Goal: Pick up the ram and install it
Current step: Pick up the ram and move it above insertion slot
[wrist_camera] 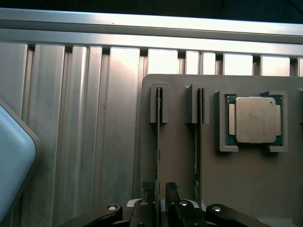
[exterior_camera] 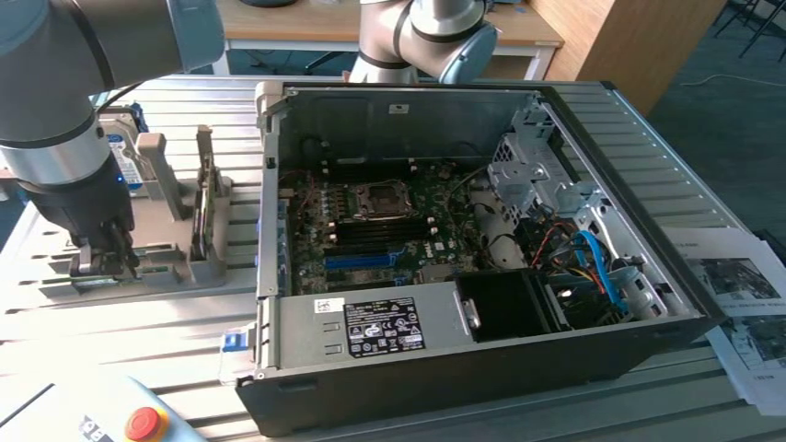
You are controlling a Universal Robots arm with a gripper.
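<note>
The black two-finger gripper (wrist_camera: 159, 188) is spread, with one fingertip on each side of the thin green ram (wrist_camera: 158, 137). The ram stands on edge in the grey slotted holder (wrist_camera: 246, 184), beside the open black computer case (exterior_camera: 430, 378).

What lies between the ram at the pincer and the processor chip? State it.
A second memory stick, standing on edge in the grey holder, by the wrist view.
</note>
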